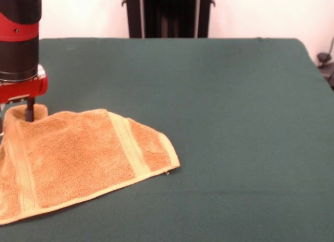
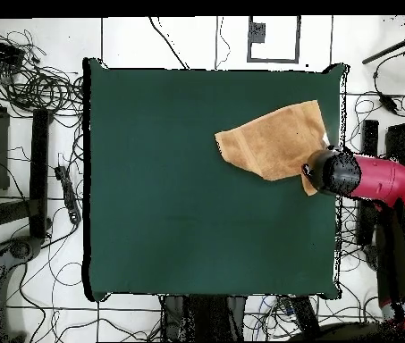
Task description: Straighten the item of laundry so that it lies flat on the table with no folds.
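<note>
You had the hand [image 1: 28, 112] open by the towel's [image 1: 83, 158] raised corner at the bench [image 1: 224, 106] edge, mid-straightening; next I judged you'd drag it outward, taut.

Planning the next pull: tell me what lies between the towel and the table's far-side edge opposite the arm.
Nothing: in the overhead view only bare green table runs from the towel to that edge.

One towel [image 1: 78, 158], one table [image 1: 235, 122], one gripper [image 1: 28, 114]
</note>
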{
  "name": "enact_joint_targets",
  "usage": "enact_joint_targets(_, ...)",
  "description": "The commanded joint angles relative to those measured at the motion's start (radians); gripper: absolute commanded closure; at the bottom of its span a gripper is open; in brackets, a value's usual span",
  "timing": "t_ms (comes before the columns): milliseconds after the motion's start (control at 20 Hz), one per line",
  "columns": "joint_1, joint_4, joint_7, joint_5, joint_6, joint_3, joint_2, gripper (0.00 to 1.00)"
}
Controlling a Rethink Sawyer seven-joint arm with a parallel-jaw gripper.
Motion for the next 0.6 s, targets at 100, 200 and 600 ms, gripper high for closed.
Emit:
enact_joint_targets(100,0.009,0.069,-0.063,-0.075,-0.124,0.079,0.059,0.00)
enact_joint_targets(200,0.012,0.067,-0.043,-0.061,-0.100,0.073,0.062,0.00)
enact_joint_targets(600,0.017,0.061,-0.012,-0.014,-0.030,0.069,0.069,1.00)
